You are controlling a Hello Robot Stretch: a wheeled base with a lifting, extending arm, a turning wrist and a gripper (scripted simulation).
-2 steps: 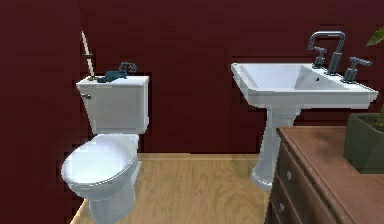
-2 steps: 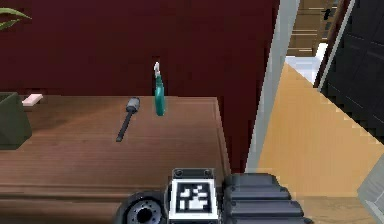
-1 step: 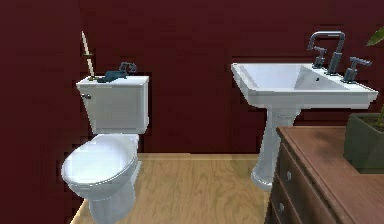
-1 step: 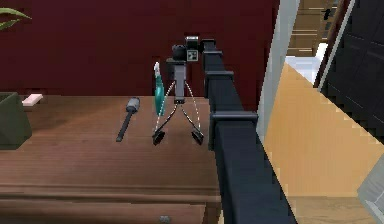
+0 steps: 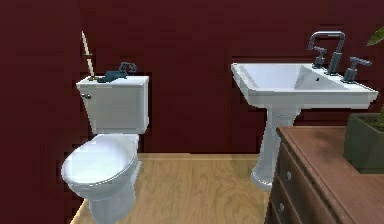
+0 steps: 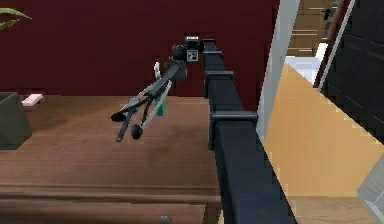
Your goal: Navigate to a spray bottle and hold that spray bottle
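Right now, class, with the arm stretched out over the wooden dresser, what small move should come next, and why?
Probably close the fingers. The gripper hangs over the dresser top, and the likeliest spray bottle is the thing right at its fingers; the fingers should have hold of it before the arm draws back.

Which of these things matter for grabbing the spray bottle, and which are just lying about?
For the job: fingers; pale blue thing among them, perhaps the spray bottle, held or not I cannot tell.
Just lying about: toilet, sink, plant pot, small pink thing, dresser.
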